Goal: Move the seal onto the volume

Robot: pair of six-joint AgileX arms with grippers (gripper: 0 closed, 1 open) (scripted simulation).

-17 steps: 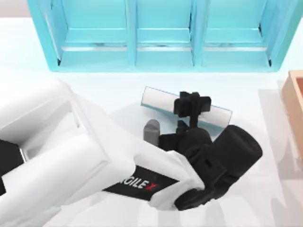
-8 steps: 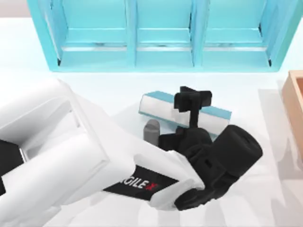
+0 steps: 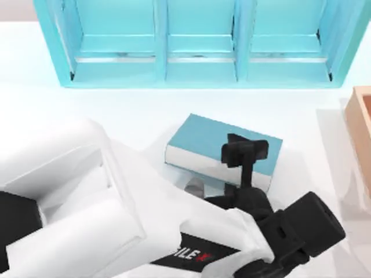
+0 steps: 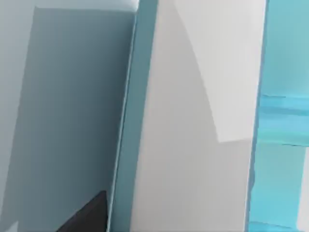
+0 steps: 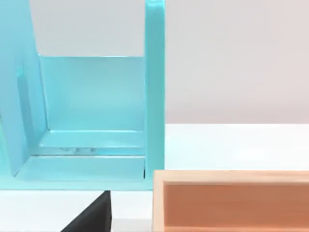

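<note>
The volume [image 3: 223,142] is a teal-blue book with a white page block. It is near the table's middle, still tilted, its page edge toward the front. My left gripper [image 3: 244,152] hangs right over the book's right half, its black body hiding part of the cover. The left wrist view is pressed close against the volume [image 4: 193,125], with one black fingertip [image 4: 89,216] at the picture's edge. The seal is hidden. My right arm is parked at the right, and a black fingertip [image 5: 91,218] of its gripper shows in the right wrist view.
A big teal shelf unit [image 3: 197,63] runs along the back. An orange-brown wooden box [image 3: 360,133] stands at the right edge, and appears as the box [image 5: 231,203] beside the shelf [image 5: 91,106] in the right wrist view. A small grey object [image 3: 196,185] peeks out by the book's front edge.
The book showed mostly its white page edge; now its teal cover shows too. My left arm has shifted toward the front and right, covering more of the grey object.
</note>
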